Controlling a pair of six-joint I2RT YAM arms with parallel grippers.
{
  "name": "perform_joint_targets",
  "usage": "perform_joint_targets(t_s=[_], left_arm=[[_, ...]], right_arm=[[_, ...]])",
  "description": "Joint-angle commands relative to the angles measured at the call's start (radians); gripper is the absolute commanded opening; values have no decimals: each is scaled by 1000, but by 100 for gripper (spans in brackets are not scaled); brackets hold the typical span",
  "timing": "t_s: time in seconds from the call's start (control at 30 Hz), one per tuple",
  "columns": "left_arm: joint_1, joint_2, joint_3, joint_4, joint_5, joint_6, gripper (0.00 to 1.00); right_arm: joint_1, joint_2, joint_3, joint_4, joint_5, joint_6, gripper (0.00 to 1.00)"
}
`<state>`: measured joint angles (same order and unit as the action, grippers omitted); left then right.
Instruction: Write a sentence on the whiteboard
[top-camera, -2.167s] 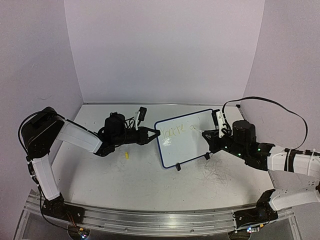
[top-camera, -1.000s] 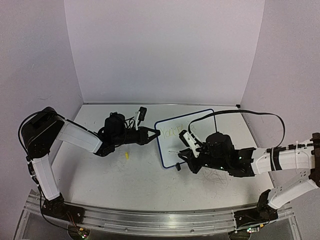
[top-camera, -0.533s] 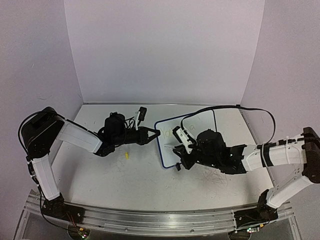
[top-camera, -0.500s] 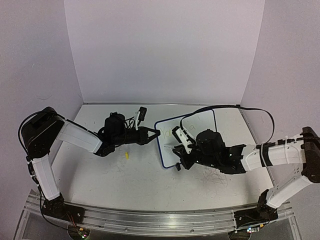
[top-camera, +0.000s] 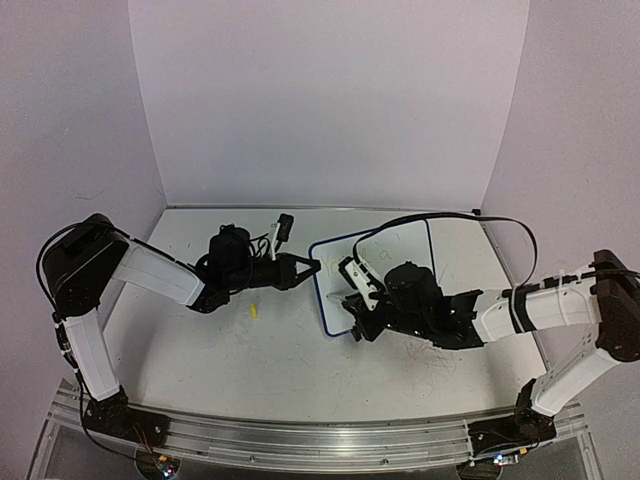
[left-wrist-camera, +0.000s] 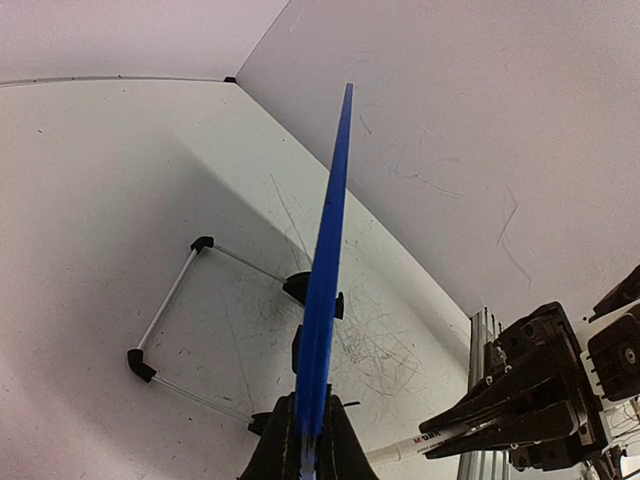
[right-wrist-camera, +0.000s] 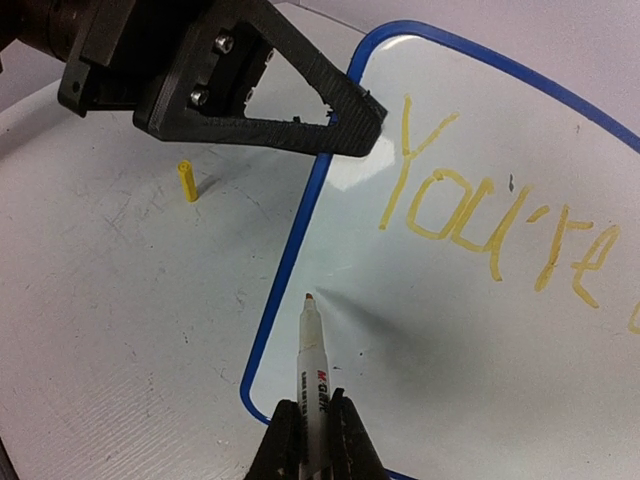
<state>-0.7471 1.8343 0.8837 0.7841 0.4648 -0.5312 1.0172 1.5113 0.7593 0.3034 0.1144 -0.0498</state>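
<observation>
The whiteboard (top-camera: 398, 243) stands tilted at mid-table and has a blue rim (right-wrist-camera: 300, 230). My left gripper (top-camera: 312, 266) is shut on its left edge, seen edge-on in the left wrist view (left-wrist-camera: 325, 280) between my fingers (left-wrist-camera: 310, 435). The sentence reads "You're a" in yellow (right-wrist-camera: 480, 225) along the top line. My right gripper (right-wrist-camera: 312, 425) is shut on a white marker (right-wrist-camera: 312, 370). The marker's tip rests at the board's lower left, below the "Y". In the top view my right gripper (top-camera: 360, 305) lies over the board's lower left part.
A small yellow marker cap (top-camera: 254, 310) lies on the table left of the board and also shows in the right wrist view (right-wrist-camera: 186, 180). The board's wire stand (left-wrist-camera: 170, 300) sits behind it. Old scribbles (top-camera: 430, 352) mark the tabletop. Walls close the back and sides.
My right arm has swung left from the board's right edge across to its lower left, carrying the marker. The left arm and the board have not moved.
</observation>
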Motion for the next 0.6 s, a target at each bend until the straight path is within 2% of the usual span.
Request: perform_joint_targets(t_s=[0.0,0.57], left_arm=[[2,-21,15,9,-6,-14,0],[2,-18,17,9,-6,-7,0]], right_arm=[[6,29,49,46,34,5,0],[10,29,11,6,73,42,0]])
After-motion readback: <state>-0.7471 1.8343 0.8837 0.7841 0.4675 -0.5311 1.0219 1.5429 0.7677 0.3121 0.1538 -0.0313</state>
